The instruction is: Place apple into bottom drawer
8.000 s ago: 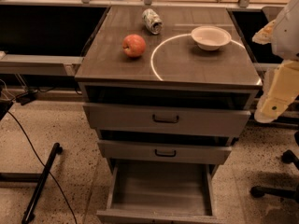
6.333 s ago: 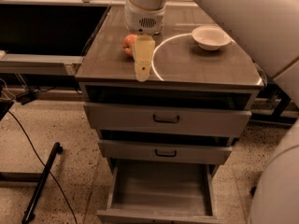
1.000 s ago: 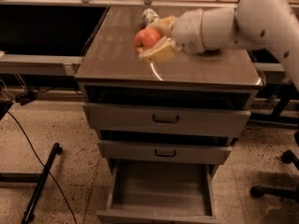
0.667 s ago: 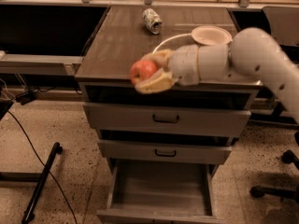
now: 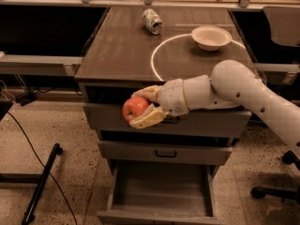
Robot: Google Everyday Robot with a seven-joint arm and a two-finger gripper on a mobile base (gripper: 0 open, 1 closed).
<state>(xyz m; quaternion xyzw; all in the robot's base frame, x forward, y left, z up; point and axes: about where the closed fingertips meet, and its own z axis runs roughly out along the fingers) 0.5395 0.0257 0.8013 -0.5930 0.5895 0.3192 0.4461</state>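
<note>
While the gripper (image 5: 142, 108) is hanging just off the front edge of the surface (image 5: 122, 50), level with the face of the top drawer (image 5: 211, 123), its jaws are pinching the apple (image 5: 134, 108). One pale finger is lying over the top of the fruit and the other is cupping its underside. The apple is therefore sitting in the air, clear of the surface and well above the bottom drawer (image 5: 159, 193), which is standing pulled out with its grey floor showing.

The apple is looking firm and smooth-skinned, probably light enough for this hold, yet round and waxy, so it is likely wanting to roll or squirt out if squeezed off-centre. The safest hold is probably across its widest middle, as the jaws appear to be taking it now, with moderate pressure, since the flesh is liable to bruise. A drop from this height is risking a dent and a bounce out of the drawer, so lowering close to the floor before letting go seems wise.

The dented can (image 5: 152, 21) is lying near the back edge, and the white bowl (image 5: 211, 37) is sitting toward the back right corner, both well apart from the gripper.
</note>
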